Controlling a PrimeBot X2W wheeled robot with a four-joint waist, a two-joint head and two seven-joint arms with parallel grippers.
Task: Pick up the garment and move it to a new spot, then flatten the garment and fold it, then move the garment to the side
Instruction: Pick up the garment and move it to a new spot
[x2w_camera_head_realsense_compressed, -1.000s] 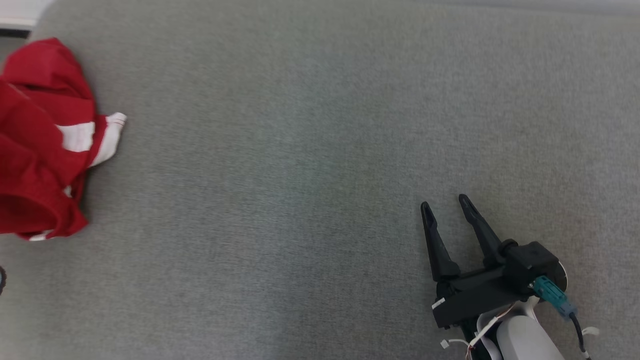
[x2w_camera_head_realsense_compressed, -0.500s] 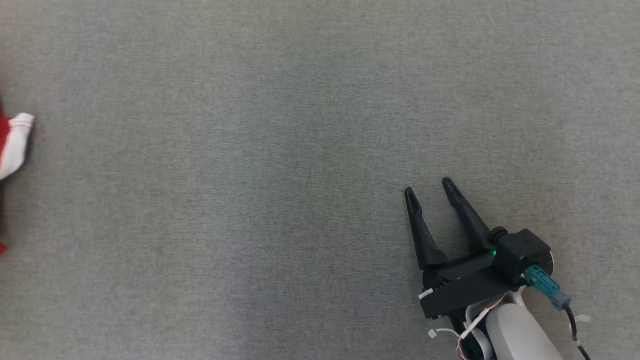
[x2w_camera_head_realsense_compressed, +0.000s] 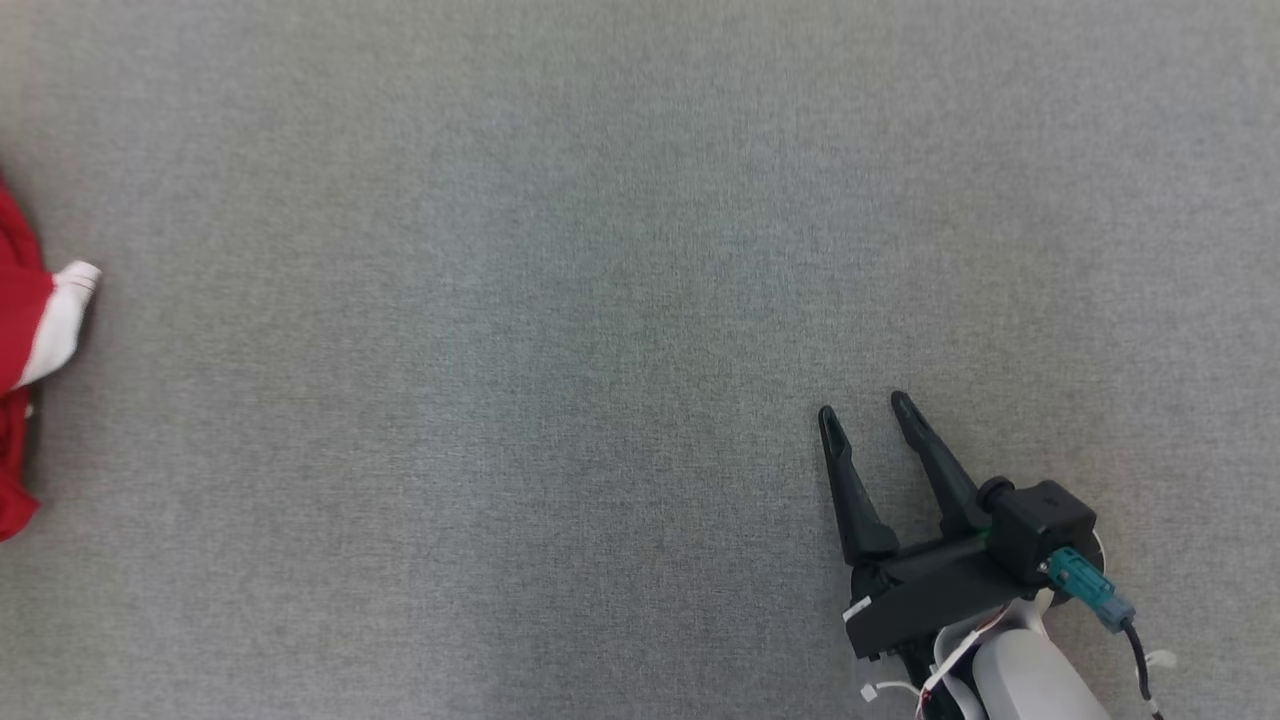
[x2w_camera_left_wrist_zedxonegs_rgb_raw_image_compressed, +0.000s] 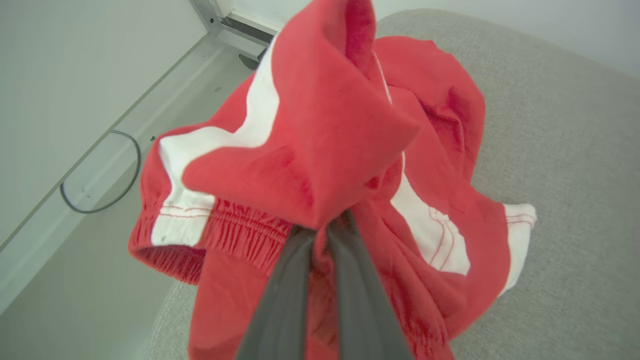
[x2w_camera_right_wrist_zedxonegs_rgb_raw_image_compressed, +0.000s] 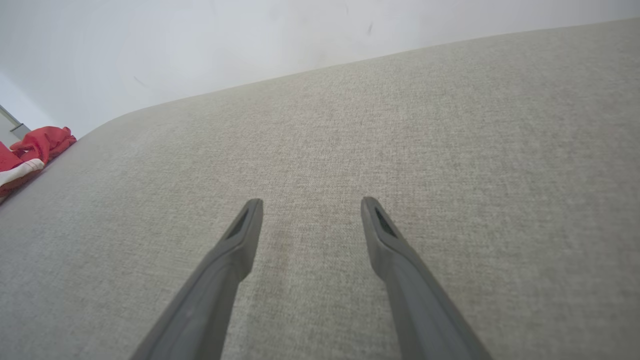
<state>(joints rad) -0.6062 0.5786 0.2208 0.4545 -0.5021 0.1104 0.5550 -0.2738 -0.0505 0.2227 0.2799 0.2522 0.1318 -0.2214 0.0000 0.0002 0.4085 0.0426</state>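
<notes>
The garment (x2w_camera_left_wrist_zedxonegs_rgb_raw_image_compressed: 320, 150) is red with white stripes and an elastic waistband, crumpled at the left end of the grey cushion (x2w_camera_head_realsense_compressed: 560, 300). In the left wrist view my left gripper (x2w_camera_left_wrist_zedxonegs_rgb_raw_image_compressed: 322, 225) is shut on a bunched fold of the garment, the cloth rising over its fingertips. The head view catches a strip of the garment (x2w_camera_head_realsense_compressed: 30, 330) at its left edge, and the right wrist view shows the garment (x2w_camera_right_wrist_zedxonegs_rgb_raw_image_compressed: 30, 150) far left. My right gripper (x2w_camera_head_realsense_compressed: 865, 412) stands open over bare cushion at the lower right, nothing between its fingers (x2w_camera_right_wrist_zedxonegs_rgb_raw_image_compressed: 245, 235).
Beyond the cushion's left edge lie a pale floor (x2w_camera_left_wrist_zedxonegs_rgb_raw_image_compressed: 75, 260), a looped dark cable (x2w_camera_left_wrist_zedxonegs_rgb_raw_image_compressed: 100, 175) and a metal frame leg (x2w_camera_left_wrist_zedxonegs_rgb_raw_image_compressed: 210, 20). A white wall (x2w_camera_right_wrist_zedxonegs_rgb_raw_image_compressed: 250, 40) stands behind the cushion's far edge.
The head camera has turned, so most of the garment has slid off the picture's left edge, then crept back slightly. The right gripper keeps its open pose low on the right.
</notes>
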